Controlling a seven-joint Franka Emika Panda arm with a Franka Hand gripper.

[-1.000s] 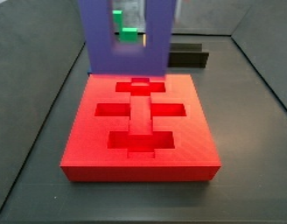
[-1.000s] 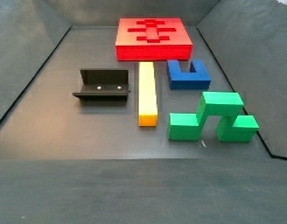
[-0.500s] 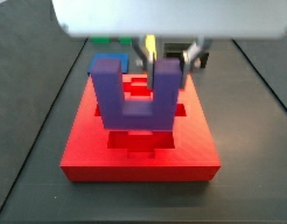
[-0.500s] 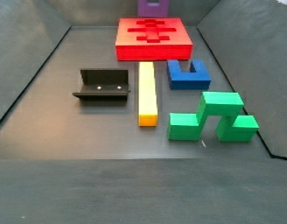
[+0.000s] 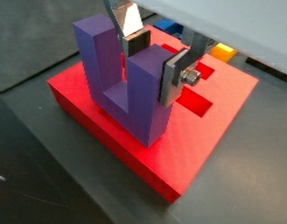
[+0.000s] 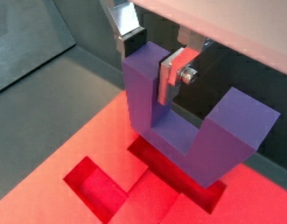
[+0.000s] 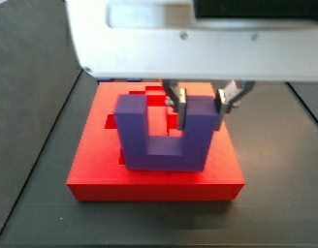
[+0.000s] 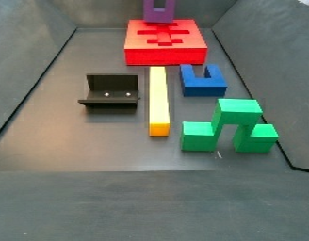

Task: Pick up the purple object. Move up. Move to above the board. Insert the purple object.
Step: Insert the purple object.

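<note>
Lower than half a second ago, the two-finger silver gripper (image 5: 154, 58) is clamped on one upright prong of the small purple U-shaped plastic block (image 5: 129, 83), whose base now sits right at the top face of the large flat red slab with recessed cutouts (image 5: 216, 133); whether it touches is unclear. Beyond the slab in a side view lie a blue U-shaped block (image 8: 199, 79), a long yellow bar (image 8: 157, 99), the fixture (image 8: 110, 92) and a green block (image 8: 229, 126).
</note>
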